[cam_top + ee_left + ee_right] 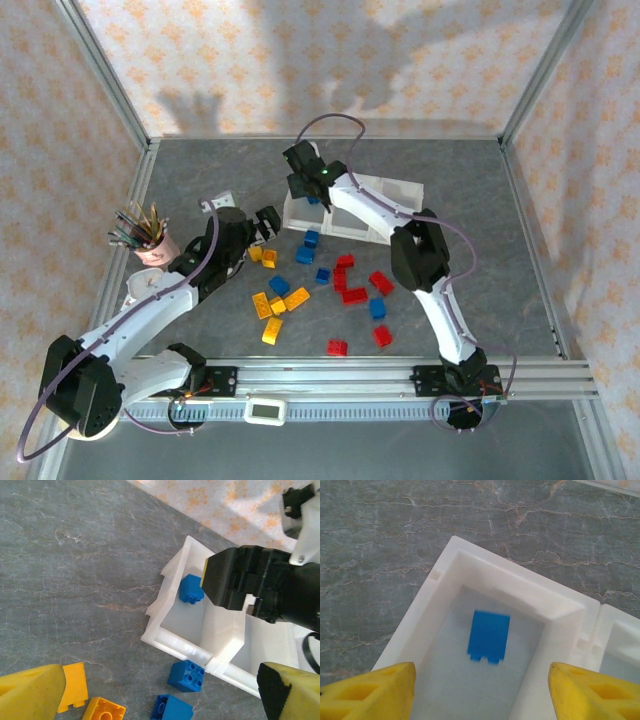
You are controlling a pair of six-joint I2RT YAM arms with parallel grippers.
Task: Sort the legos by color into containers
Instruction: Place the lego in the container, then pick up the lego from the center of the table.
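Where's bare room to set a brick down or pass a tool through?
Bare table lies right of the right arm up to the side rail, behind the tray to the back wall, and in the far left corner beyond the pencil cup. Crowded: the legos between the two arms, in front of the tray.

Matt stone-look bench [200, 190], shiny plastic pieces
The bench is grey, veined, smooth and dull. The containers [485, 572] are white translucent plastic with a soft sheen; the legos [186, 675] are glossy hard plastic. The right fingers [372, 692] are matt yellow, and the rail [400, 372] along the near edge is bare metal.
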